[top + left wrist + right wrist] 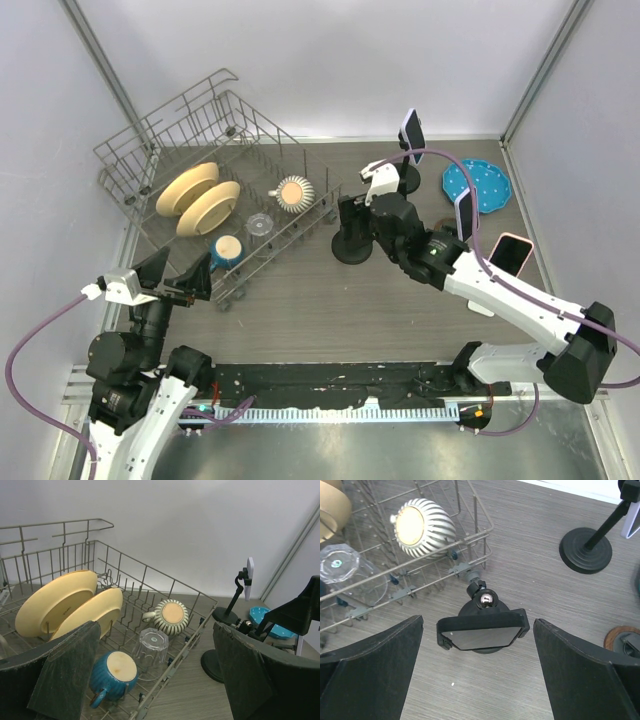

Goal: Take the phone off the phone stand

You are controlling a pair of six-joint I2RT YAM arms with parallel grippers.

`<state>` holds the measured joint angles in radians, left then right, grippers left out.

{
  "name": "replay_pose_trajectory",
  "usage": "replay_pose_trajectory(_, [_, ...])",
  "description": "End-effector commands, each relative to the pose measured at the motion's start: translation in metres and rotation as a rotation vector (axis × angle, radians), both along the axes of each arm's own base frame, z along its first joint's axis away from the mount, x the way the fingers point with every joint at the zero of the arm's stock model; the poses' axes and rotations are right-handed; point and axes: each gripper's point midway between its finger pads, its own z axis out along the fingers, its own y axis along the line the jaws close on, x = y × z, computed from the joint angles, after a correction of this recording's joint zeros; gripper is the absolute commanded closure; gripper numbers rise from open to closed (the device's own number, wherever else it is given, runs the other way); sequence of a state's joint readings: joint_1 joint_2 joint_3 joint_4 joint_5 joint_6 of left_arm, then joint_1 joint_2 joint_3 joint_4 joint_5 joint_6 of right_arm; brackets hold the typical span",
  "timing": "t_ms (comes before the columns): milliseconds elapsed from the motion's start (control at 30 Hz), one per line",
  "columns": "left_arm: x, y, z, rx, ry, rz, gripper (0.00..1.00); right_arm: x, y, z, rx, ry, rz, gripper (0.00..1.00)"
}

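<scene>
The stand's clamp is empty, just beside the dish rack (476, 534) corner. The right hand (477, 629) hangs spread wide above it; the left hand (156, 630), equally wide, faces the rack. The phone is likely light, stiff and slick, with breakable glass: pinch its free long edges.

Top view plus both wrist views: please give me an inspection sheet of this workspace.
Surface: grey wood-grain table; no spills seen.
Job's things: phone stand with an empty clamp.
Clutter: rack holding plates, striped mug, blue mug and glass; back phone and side phone on other stands; pink phone lying flat; blue plate.
Grippers: left tool open, facing the rack; right tool open, straddling the empty clamp without touching it.
Cables: purple cable loops over the right arm; another runs along the left arm.
Surroundings: white walls, metal post.
</scene>
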<state>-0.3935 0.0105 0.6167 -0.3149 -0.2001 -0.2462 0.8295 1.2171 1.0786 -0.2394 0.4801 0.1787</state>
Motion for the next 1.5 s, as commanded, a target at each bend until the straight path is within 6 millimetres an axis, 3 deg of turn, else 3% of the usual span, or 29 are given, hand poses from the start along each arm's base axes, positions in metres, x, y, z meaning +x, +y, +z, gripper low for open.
replay_pose_trajectory(0, [-0.015,0.005,0.016,-0.005,-0.075,-0.008,0.00,0.012,-0.004,0.020,0.028,-0.065,-0.073,0.02])
replay_pose_trajectory(400, [-0.016,0.004,0.016,-0.003,-0.077,-0.011,0.00,0.016,0.012,-0.016,-0.039,-0.036,-0.001,0.04])
replay_pose_trajectory(867, [-0.016,0.003,0.016,0.000,-0.077,-0.015,0.00,0.015,0.008,-0.031,-0.070,-0.037,0.001,0.12])
replay_pose_trajectory(900, [-0.016,0.003,0.016,-0.001,-0.076,-0.017,0.00,0.015,0.008,-0.031,-0.074,-0.040,0.001,0.14])
replay_pose_trajectory(1200, [-0.011,-0.011,0.016,0.016,-0.082,-0.078,0.00,0.001,0.016,-0.014,-0.037,-0.059,0.111,0.67])
replay_pose_trajectory(1300, [-0.003,-0.030,0.009,0.052,-0.019,-0.157,0.00,-0.013,0.031,-0.008,-0.026,-0.066,0.223,0.74])
replay_pose_trajectory(1467, [0.008,-0.074,0.001,0.057,0.133,-0.365,0.00,-0.045,0.067,-0.005,-0.002,-0.059,0.444,0.78])
